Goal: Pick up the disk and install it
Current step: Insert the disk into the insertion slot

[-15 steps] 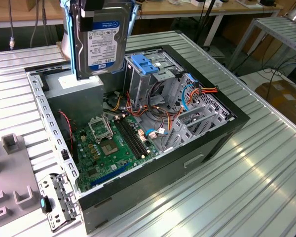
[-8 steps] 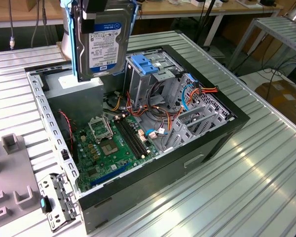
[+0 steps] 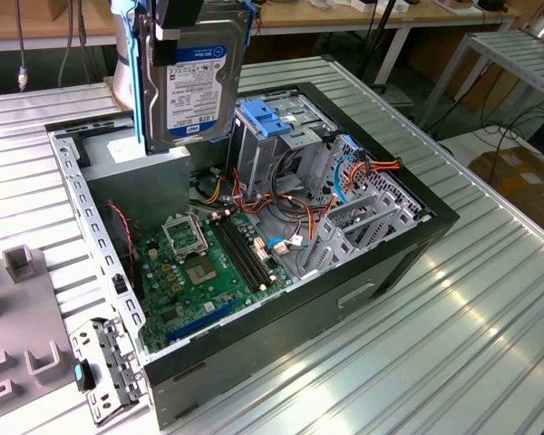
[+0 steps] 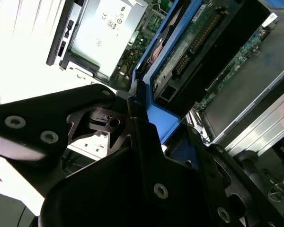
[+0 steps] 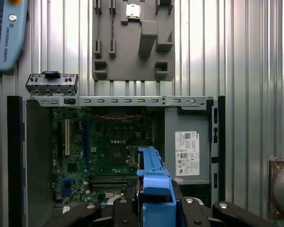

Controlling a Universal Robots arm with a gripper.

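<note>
The disk [image 3: 198, 86], silver with a white label, a blue top band and blue side rails, hangs upright above the back of the open computer case [image 3: 344, 299]. My gripper [image 3: 183, 23] is shut on its upper end. In the second wrist view the disk [image 4: 189, 42] shows its green circuit-board side, with a blue rail clamped between the black fingers [image 4: 132, 137]. In the first wrist view the blue-railed disk [image 5: 154, 175] points down over the motherboard [image 5: 109, 146]. A drive cage with a blue latch piece [image 3: 270, 120] stands in the case just to the exterior view's right of the disk.
A grey metal box [image 5: 187, 151] with a white sticker lies under the disk. Orange and blue cables [image 3: 344, 177] run by the cage. A grey fixture plate [image 3: 18, 317] and a loose metal bracket [image 3: 104, 362] lie on the ribbed table [image 3: 453, 344].
</note>
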